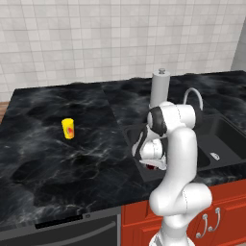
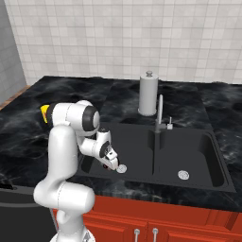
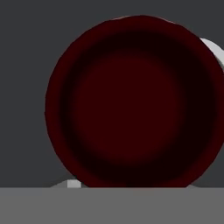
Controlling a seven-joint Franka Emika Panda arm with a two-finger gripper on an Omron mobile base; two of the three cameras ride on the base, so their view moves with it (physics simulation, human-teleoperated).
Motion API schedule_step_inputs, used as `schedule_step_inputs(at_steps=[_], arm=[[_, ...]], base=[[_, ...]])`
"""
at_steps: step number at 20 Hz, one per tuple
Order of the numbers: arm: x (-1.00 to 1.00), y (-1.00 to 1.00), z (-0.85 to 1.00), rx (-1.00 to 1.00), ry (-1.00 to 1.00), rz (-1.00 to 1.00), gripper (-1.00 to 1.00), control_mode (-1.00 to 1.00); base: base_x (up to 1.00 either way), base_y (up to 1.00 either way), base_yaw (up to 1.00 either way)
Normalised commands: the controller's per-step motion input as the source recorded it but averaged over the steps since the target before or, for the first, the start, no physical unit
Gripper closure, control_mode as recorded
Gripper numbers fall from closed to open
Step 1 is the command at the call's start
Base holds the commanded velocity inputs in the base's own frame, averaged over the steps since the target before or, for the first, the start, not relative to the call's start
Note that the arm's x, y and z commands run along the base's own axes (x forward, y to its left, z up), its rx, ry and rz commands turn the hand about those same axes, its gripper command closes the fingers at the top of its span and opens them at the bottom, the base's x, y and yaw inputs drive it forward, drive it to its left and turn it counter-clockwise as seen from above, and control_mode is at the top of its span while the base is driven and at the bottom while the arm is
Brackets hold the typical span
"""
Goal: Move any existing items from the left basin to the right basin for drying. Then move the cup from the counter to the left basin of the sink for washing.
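The existing item, a dark red round bowl (image 3: 135, 103), lies on the floor of the left basin (image 2: 134, 144), seen from directly above in the hand view. My gripper (image 2: 111, 163) is down in that basin right at the bowl, a sliver of which (image 1: 153, 166) shows under the hand. The fingertips are hidden, so I cannot tell how the jaws stand or whether they touch the bowl. The left drain (image 2: 122, 168) peeks out beside the bowl. The yellow cup (image 1: 68, 128) stands upright on the counter (image 1: 53, 158), far left of the sink. The right basin (image 2: 189, 151) holds only its drain (image 2: 183, 175).
A curved silver faucet (image 2: 159, 113) rises behind the divider between the basins. A tall paper towel roll (image 2: 148, 94) stands on the counter behind the sink. My own arm blocks much of the left basin in the left base view.
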Motion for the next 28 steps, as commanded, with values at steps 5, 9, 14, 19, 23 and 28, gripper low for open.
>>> schedule_step_inputs(at_steps=[5,9,14,19,23,28], arm=[[0.00,0.01,-0.08,0.00,0.04,0.00,1.00,-1.00],[0.00,0.00,-0.05,0.00,0.00,0.00,1.00,-1.00],[0.00,0.00,-0.02,0.00,0.00,0.00,1.00,-1.00],[-0.06,0.00,-0.07,0.00,-0.02,0.00,1.00,-1.00],[-0.17,-0.02,0.06,0.00,-0.05,0.00,1.00,-1.00],[-0.12,-0.02,0.36,0.00,-0.04,0.00,1.00,-1.00]], base=[[0.00,0.00,0.00],[0.00,0.00,0.00],[0.00,0.00,0.00],[0.00,0.00,0.00],[0.00,0.00,0.00],[0.00,0.00,0.00]])
